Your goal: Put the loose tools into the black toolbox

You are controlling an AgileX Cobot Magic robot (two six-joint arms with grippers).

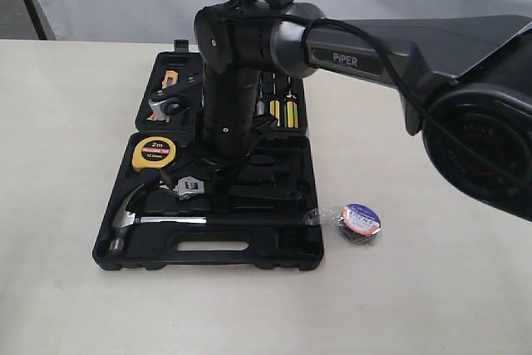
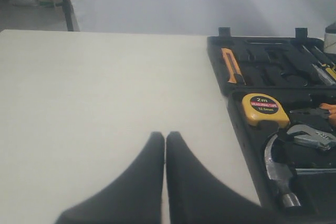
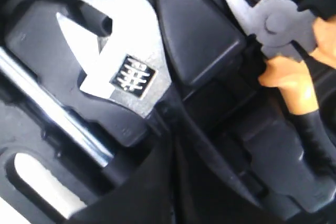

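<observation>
The black toolbox [image 1: 274, 255] lies open on the table. The claw hammer [image 1: 137, 218] rests in its front half. The silver adjustable wrench [image 3: 121, 72] lies just above the hammer's steel shaft [image 3: 52, 103], its head also showing in the exterior view [image 1: 189, 186]. My right gripper [image 3: 170, 150] stands shut, its tips down at the wrench's neck where the black handle begins; I see nothing between the fingers. The black tape roll [image 1: 360, 222] sits on the table right of the toolbox. My left gripper [image 2: 165, 140] is shut and empty over bare table, left of the toolbox [image 2: 226, 82].
The yellow tape measure [image 1: 155, 152] sits in the box's front half behind the hammer head. Orange-handled pliers [image 3: 294, 82] lie beside the wrench. Screwdrivers [image 1: 283, 110] and an orange knife [image 2: 231, 65] fill the rear half. The right arm [image 1: 366, 60] spans above the box.
</observation>
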